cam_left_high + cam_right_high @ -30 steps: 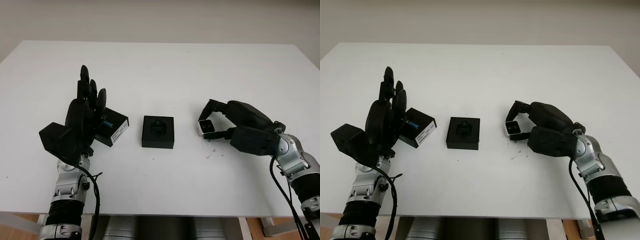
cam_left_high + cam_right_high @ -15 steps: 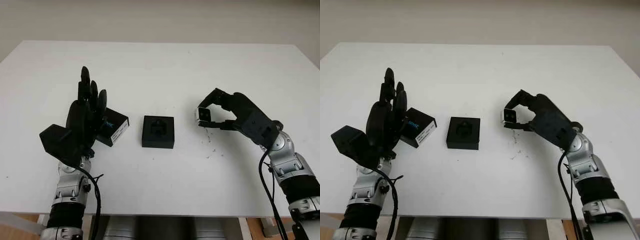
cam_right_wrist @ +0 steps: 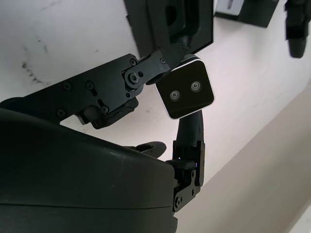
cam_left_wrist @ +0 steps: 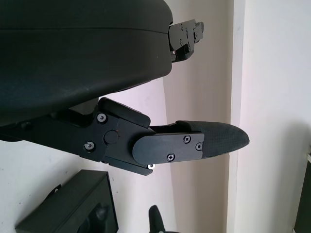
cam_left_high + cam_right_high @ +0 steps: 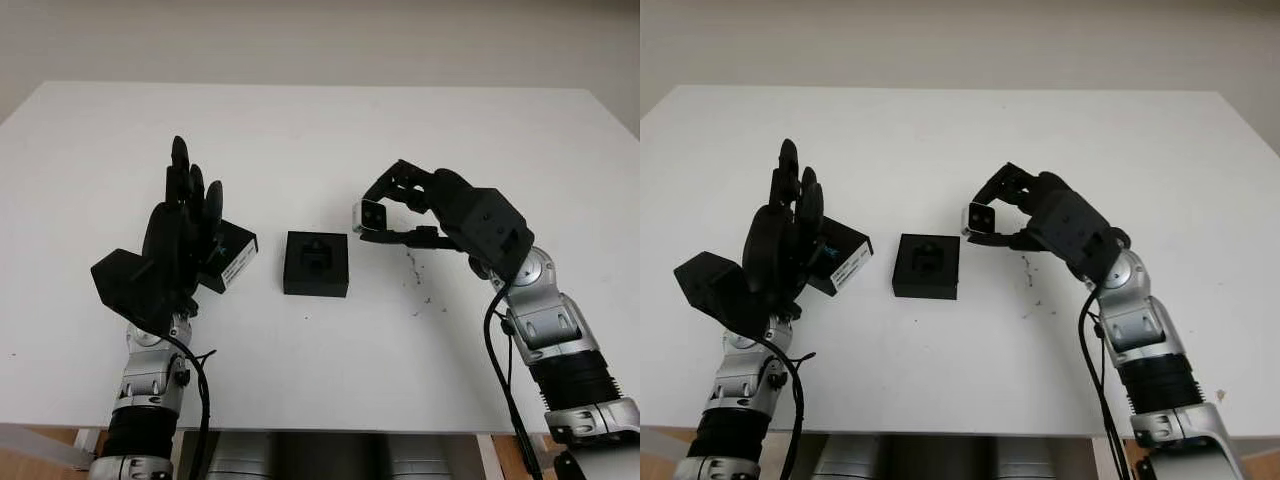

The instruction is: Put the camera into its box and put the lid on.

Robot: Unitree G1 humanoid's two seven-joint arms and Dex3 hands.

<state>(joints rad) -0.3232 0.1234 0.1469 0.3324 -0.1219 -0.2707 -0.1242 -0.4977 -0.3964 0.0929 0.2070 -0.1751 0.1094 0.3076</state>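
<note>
Holding the camera (image 5: pixel 372 214) pinched between the fingertips of our right hand (image 5: pixel 400 210), we are carrying it above the white surface (image 5: pixel 320 120), just at the box's two o'clock. The small silver body is showing its twin lenses in the right wrist view, and we judge the fingertip pinch on its edges is chosen so the fingers can clear the box walls when it goes down.

From the camera, the box (image 5: pixel 316 263) is lying at about seven o'clock, near the middle of the surface. It is black, open at the top, and is showing a shaped black insert with a recess; nothing is sitting in that recess yet, so the first step is not done.

At the box's nine o'clock the lid (image 5: pixel 230 255), black with a white label, is lying on the surface, apart from the box. Our left hand (image 5: pixel 180 235) is open beside and partly in front of it, holding nothing, likely waiting there to take the lid once the camera is seated.
</note>
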